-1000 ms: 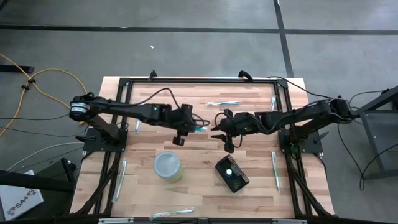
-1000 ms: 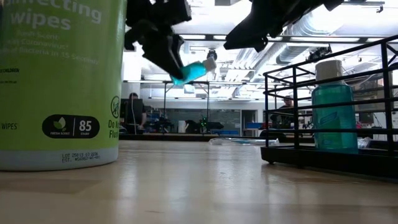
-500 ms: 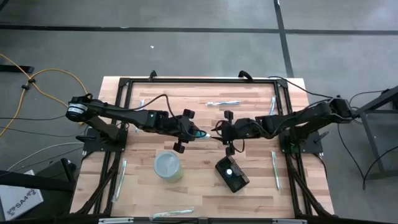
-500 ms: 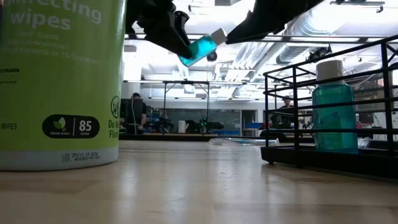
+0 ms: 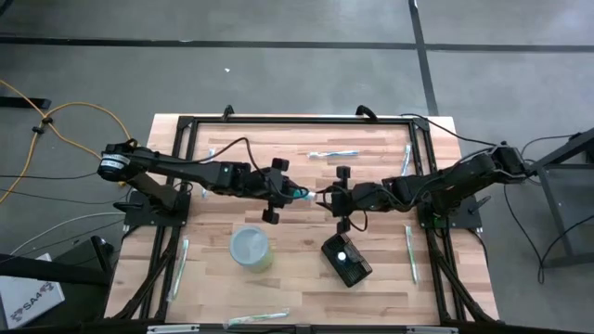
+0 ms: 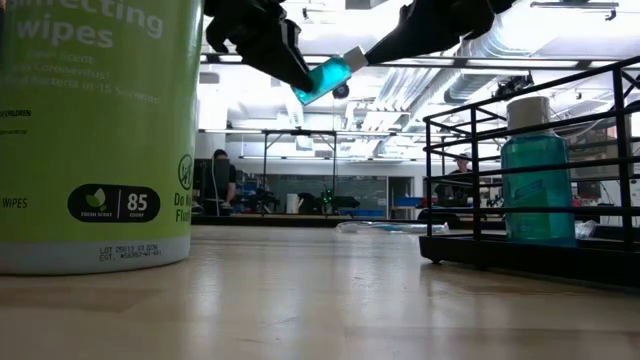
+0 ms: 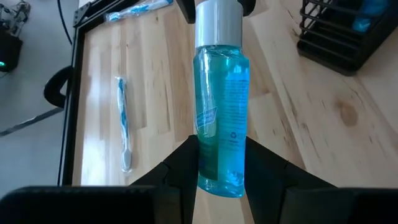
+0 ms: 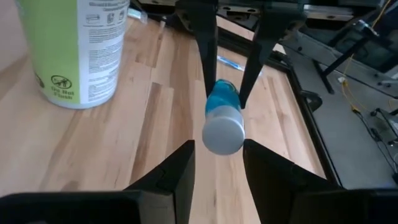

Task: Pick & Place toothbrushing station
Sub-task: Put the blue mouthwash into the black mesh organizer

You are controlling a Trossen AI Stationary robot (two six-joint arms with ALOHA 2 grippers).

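Note:
My left gripper [image 5: 286, 192] is shut on a clear bottle of blue liquid with a silver cap [image 7: 219, 106], above the table's middle. My right gripper [image 8: 217, 146] is open. Its fingers stand on either side of the cap [image 8: 222, 134] with small gaps. The toothbrushing station [image 5: 346, 260], a black rectangular holder, stands on the table nearer the front. Another blue bottle [image 6: 537, 185] stands in it. My left gripper pinches the bottle's body near its base [image 7: 221, 177] between its two fingers. The fingers slant down from the table's left and lie across the bottle. The bottle is lifted clear and points toward my right gripper, its cap end [image 6: 353, 58] tilted a little upward.
A green wipes canister [image 5: 251, 249] stands left of the station. Several toothbrushes lie about: at the far side [image 5: 334, 154], at the right [image 5: 410, 250], at the left [image 5: 181, 260] and at the front edge [image 5: 255, 318]. A black frame [image 5: 297, 119] borders the work area.
My left gripper has risen and moved a little toward the table's right, and the bottle has gone up with its cap end now tipped upward. My right gripper has stayed nearly in place, and its fingers now stand around the cap.

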